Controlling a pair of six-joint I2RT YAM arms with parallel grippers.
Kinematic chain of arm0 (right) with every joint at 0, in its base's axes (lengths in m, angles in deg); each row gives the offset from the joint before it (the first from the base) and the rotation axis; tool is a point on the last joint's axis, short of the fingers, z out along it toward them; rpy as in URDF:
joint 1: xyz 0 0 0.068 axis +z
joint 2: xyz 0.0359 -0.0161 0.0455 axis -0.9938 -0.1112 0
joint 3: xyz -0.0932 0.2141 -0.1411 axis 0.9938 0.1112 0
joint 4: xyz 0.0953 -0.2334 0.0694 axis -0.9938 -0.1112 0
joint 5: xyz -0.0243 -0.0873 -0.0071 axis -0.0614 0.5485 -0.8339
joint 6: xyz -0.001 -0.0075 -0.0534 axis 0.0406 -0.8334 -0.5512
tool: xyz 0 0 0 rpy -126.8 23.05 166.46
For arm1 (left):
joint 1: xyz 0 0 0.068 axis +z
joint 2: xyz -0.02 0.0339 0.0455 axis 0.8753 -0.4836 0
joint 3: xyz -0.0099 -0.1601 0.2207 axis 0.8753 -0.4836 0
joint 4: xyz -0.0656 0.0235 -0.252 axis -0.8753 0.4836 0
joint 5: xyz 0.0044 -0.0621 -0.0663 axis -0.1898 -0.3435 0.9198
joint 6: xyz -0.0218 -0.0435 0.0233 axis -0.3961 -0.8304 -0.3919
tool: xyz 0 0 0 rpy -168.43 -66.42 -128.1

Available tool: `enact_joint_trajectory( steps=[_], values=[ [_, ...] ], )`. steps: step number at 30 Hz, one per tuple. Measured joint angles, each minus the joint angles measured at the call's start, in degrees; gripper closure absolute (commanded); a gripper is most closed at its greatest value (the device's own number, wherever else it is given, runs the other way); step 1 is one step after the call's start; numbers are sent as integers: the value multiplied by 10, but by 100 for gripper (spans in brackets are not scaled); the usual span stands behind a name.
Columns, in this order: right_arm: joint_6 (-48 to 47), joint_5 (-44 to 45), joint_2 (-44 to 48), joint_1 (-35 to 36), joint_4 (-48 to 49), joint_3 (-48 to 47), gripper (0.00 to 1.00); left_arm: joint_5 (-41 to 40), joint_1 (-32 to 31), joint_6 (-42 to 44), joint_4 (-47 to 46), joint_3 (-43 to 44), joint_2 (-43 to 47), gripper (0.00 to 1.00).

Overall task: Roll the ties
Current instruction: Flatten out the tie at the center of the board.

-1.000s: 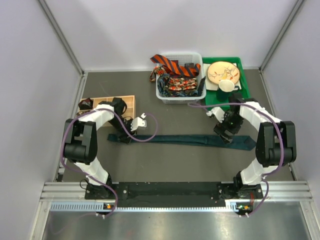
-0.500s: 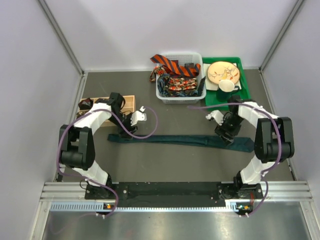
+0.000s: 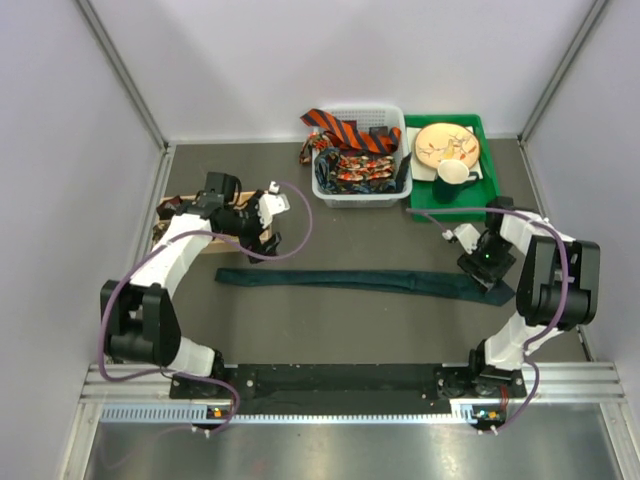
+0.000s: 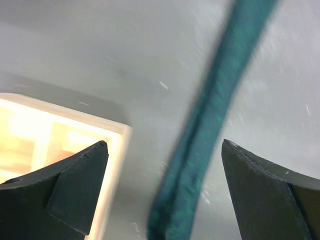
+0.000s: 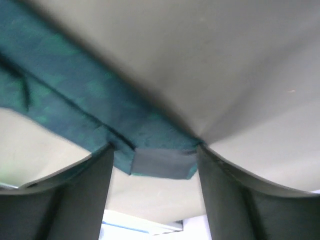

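One long flat teal tie, broad end between right tool's closing fingers; left tool wide.

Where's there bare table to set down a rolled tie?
Widest: the strip between the teal tie and the arms' mounting rail. Also the patch between tie and white basket, mid-table. Crowded: the far edge with basket and green tray, the wooden box by the left tool, the tie's wide end at the right tool.
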Motion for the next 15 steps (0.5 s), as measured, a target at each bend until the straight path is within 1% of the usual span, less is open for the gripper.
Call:
enact_joint_trajectory(
  steps=[1, 2, 4, 5, 6, 9, 12, 15],
  values=[
    [4, 13, -3, 2, 9, 0, 58, 3, 0, -27, -28, -3, 12, 1],
    [10, 21, -4, 3, 19, 1, 78, 3, 1, -53, -58, -9, 26, 1],
    [17, 39, -5, 3, 32, 5, 95, 3, 2, -111, -124, -26, 54, 1],
    [19, 46, -4, 3, 38, 8, 100, -1, 3, -141, -162, -39, 68, 1],
    [24, 59, -2, 4, 49, 12, 100, -9, 3, -176, -200, -51, 80, 1],
    [23, 67, 7, 4, 61, 23, 100, -20, 3, -238, -258, -61, 89, 1],
    [18, 64, 8, -6, 60, 20, 100, -14, 3, -256, -261, -51, 73, 1],
    [-14, 68, -2, -49, 59, 6, 100, -6, 0, -249, -242, -35, 45, 1]
  ],
)
